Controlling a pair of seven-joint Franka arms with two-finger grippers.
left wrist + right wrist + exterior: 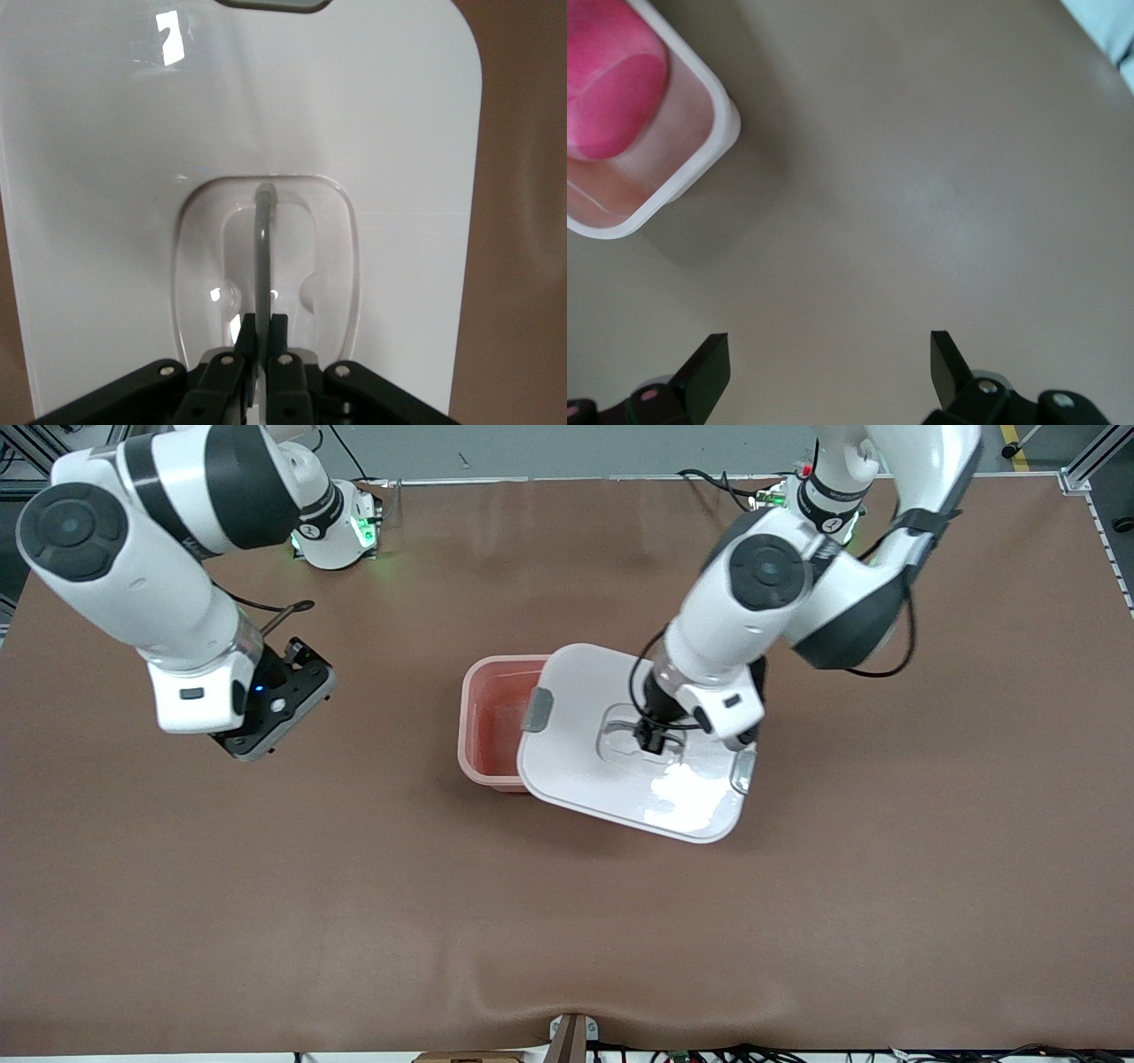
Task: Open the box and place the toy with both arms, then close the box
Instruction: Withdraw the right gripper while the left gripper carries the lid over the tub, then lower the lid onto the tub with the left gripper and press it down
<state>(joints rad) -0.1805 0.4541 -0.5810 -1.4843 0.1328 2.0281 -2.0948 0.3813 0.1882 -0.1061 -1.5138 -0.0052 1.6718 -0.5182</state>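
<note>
The pale pink box stands mid-table. Its white lid lies askew over it, shifted toward the left arm's end, so the box's end toward the right arm is uncovered. My left gripper is shut on the lid's grey handle, seen in the left wrist view. The hot-pink toy lies inside the box; the right wrist view shows it. My right gripper is open and empty over bare table toward the right arm's end, as its wrist view shows.
Grey clips sit on the lid's two short sides; one shows in the left wrist view. The brown table mat stretches wide around the box. A small bracket sits at the table's nearest edge.
</note>
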